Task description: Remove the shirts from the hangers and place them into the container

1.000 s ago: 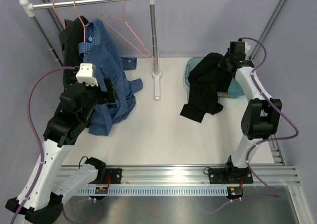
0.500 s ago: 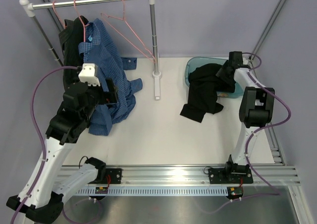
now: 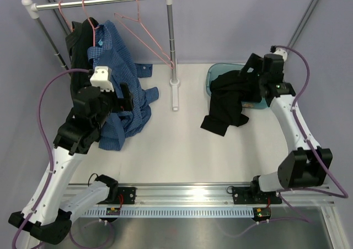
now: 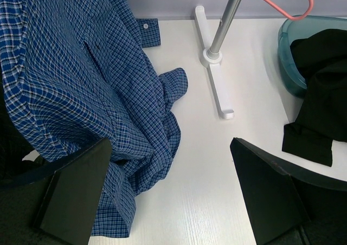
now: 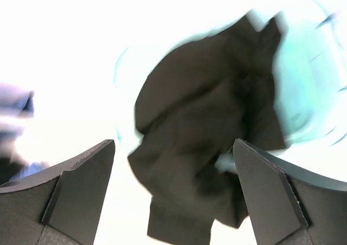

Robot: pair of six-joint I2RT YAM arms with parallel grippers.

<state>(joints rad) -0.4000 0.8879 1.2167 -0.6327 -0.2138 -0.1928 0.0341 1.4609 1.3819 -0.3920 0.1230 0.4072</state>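
Observation:
A blue checked shirt [image 3: 118, 89] hangs from a pink hanger [image 3: 91, 23] on the rail, its tail pooled on the table [image 4: 81, 82]. A dark shirt [image 3: 77, 39] hangs behind it on another hanger. A third hanger [image 3: 146, 37] hangs bare. My left gripper [image 3: 126, 99] is open beside the blue shirt, nothing between its fingers [image 4: 171, 196]. A black shirt [image 3: 229, 97] lies half in the teal container [image 3: 212, 75], spilling over its near rim onto the table. My right gripper [image 3: 248, 70] hovers open above it [image 5: 173, 196]; that view is blurred.
The white-and-silver rail [image 3: 99, 1] stands at the back left on a post [image 3: 172, 45] with a white foot [image 4: 214, 77]. The container's rim [image 4: 287, 50] and black shirt [image 4: 320, 93] show at the right of the left wrist view. Pale lavender walls close the back.
My right gripper opened, let go of the black shirt and rose away from the container. The shirt settled over the rim. The left arm crept slightly right.

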